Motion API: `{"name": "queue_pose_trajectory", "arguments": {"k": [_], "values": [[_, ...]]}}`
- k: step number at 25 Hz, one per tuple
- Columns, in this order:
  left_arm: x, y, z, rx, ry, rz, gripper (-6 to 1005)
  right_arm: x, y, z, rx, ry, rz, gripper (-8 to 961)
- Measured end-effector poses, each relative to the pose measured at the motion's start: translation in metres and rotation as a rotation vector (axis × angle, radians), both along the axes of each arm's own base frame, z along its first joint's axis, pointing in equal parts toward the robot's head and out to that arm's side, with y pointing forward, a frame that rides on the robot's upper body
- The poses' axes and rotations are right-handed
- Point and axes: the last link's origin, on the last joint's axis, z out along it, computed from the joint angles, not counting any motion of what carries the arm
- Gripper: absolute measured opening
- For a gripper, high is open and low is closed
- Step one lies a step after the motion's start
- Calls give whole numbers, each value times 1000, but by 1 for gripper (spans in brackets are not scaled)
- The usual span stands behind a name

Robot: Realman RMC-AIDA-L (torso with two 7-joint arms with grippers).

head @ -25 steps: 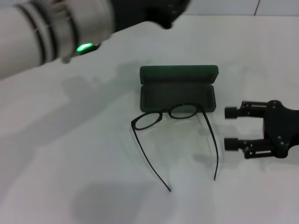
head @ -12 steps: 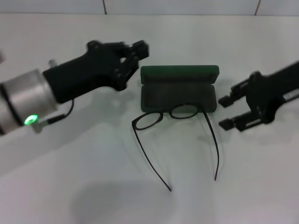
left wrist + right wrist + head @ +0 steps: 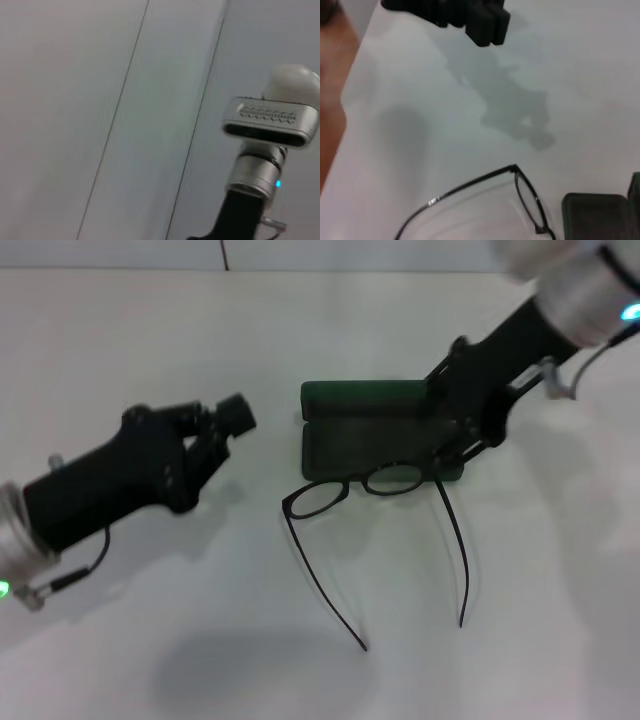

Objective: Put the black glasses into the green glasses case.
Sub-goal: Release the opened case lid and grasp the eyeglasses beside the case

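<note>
right gripper point(image 3: 462, 435) over green glasses case point(image 3: 365, 425), finger spacing unclear; risk: knocking black glasses point(image 3: 375, 485) askew. left gripper point(image 3: 225, 422) idle, unclear.

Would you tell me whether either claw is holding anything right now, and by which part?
Nothing is visibly held. The black glasses lie on the table against the green glasses case; the left claw is off to their side, and the right claw is at the case's end.
</note>
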Motion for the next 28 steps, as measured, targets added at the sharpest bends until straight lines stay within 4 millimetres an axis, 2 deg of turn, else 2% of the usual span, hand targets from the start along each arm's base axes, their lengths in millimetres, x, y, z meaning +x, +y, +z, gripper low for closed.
{"name": "queue_pose_trajectory", "arguments": {"k": [3,6,18,24,28], "values": [[-13,-12,-7,-5,-11,29,49,-10,3,-20,-4,-71,86,519],[-16,-19,-11,3,-8,19,50,-20,5,-42,27,-130,204,491],[-29,-29,-26,12,-18,53,49,-43,10,-62,45,-151,290,359],[-31,-32,-31,14,-10,56,49,-38,3,-84,24,-163,317,344],[-36,-39,-38,23,-1,71,49,-38,1,-92,32,-130,316,343]]}}
